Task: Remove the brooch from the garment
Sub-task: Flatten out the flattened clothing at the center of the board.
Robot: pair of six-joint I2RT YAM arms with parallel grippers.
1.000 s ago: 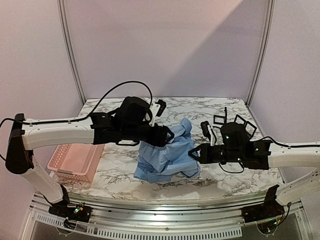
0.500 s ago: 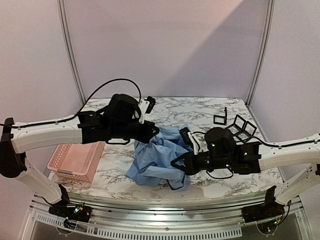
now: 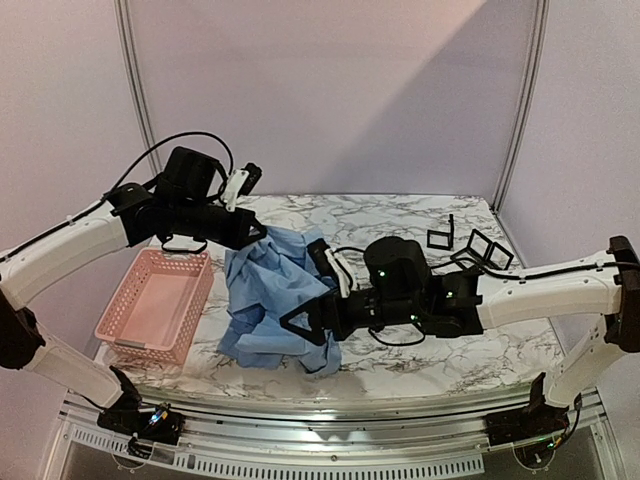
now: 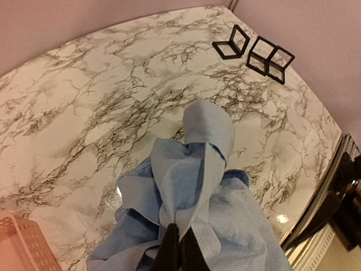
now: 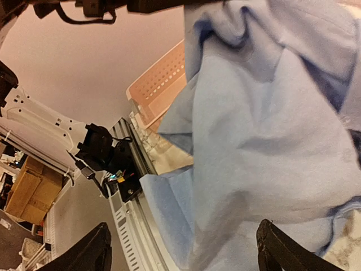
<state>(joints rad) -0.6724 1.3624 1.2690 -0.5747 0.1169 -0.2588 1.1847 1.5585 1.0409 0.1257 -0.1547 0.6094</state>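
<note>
Top external view: the garment, a crumpled light blue shirt, hangs over the marble table just right of the pink basket. Its upper part is drawn up into a peak above the basket's far right corner. At that peak the left gripper is pinched tight on a fold of the cloth. In the left wrist view its two fingertips meet with blue fabric bunched between them and the rest of the shirt hanging below. The right gripper sits well above the table at the shirt's near right edge, on the side away from the basket. In the right wrist view its fingers stand wide apart with the cloth draped before them and nothing clamped; whether they touch the fabric cannot be told. Some small black open cases rest well apart from the basket, toward the table's far right corner.
</note>
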